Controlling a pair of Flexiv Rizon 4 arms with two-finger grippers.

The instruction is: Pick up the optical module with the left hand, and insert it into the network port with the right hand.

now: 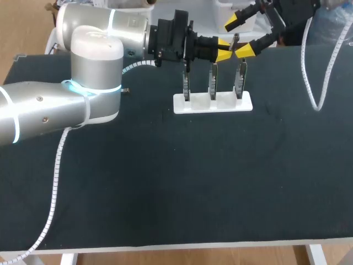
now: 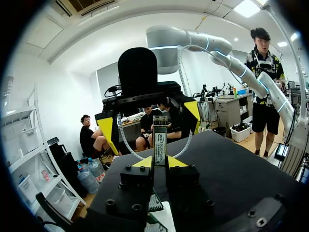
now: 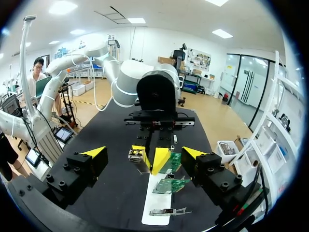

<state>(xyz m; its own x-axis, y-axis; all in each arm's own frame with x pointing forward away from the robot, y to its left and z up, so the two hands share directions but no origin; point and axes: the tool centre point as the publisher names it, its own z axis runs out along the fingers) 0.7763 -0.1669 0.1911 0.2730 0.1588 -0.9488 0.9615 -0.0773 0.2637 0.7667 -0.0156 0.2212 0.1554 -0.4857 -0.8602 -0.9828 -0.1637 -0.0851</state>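
My left jaws are clamped on the slim silver metal optical module (image 2: 160,137), which sticks out ahead of them. My right jaws stand wide open, one on either side of it, not touching. Under them, three green network-port boards (image 1: 213,81) stand in a white rack (image 1: 213,105) on the black table (image 1: 165,176).

Bright yellow tips mark the black left gripper (image 1: 223,53) and black right gripper (image 1: 240,36), the optical module (image 2: 160,137) is silvery, green boards (image 3: 170,185) sit in a white holder (image 3: 157,205), and the table (image 1: 165,182) is black.
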